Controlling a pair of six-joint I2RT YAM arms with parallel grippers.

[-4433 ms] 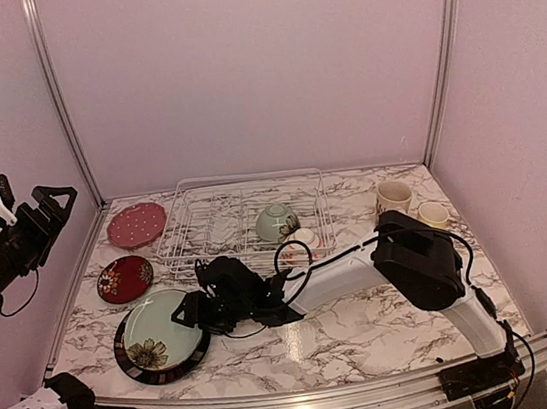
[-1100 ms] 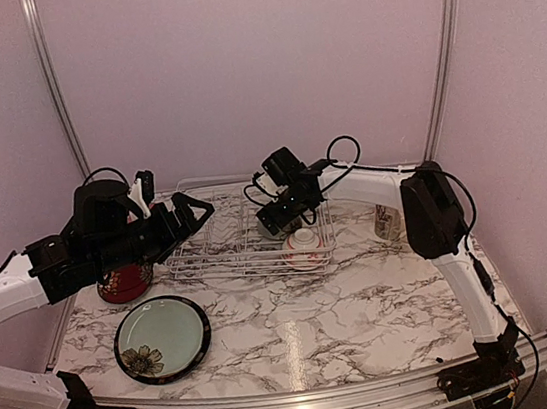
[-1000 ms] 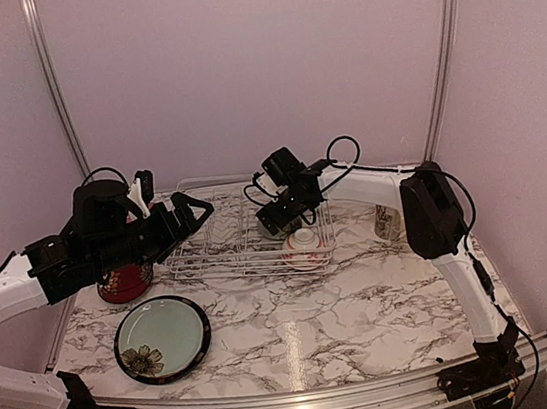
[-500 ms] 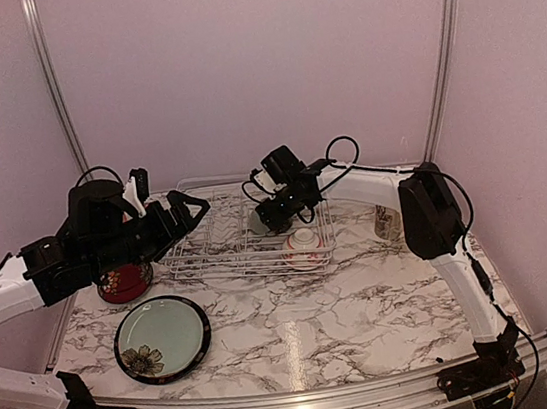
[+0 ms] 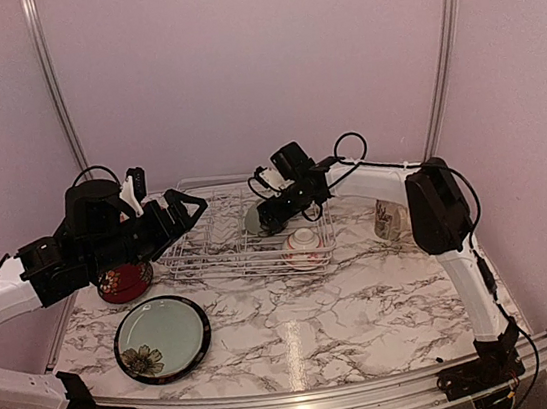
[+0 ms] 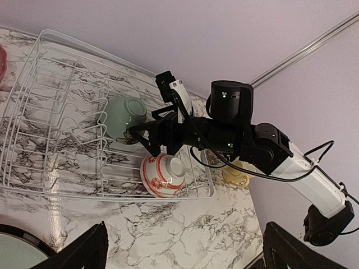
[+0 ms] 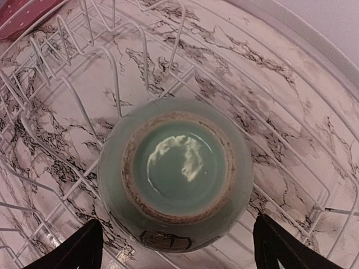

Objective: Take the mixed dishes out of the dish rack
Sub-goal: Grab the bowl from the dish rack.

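The white wire dish rack (image 5: 220,242) stands at the back of the table. A pale green bowl (image 7: 175,174) lies upside down in it, foot ring toward the camera. My right gripper (image 7: 179,247) hovers over this bowl, open, a fingertip on either side and not touching it. From above, the right gripper (image 5: 267,217) is at the green bowl (image 5: 252,219). A red-white patterned bowl (image 5: 304,245) lies tipped in the rack's near right corner. My left gripper (image 5: 186,216) hangs open and empty above the rack's left end.
A green flowered plate (image 5: 162,336) sits on a black-rimmed plate at front left. A dark-red plate (image 5: 122,281) shows under the left arm. A pink dotted plate (image 7: 22,10) lies to the left of the rack. A cream mug (image 5: 388,218) and a yellow mug (image 6: 235,175) stand to the right.
The right gripper has moved from the plates at front left to the green bowl, and the right arm's elbow has moved right. The left arm has moved right. No dish has moved.
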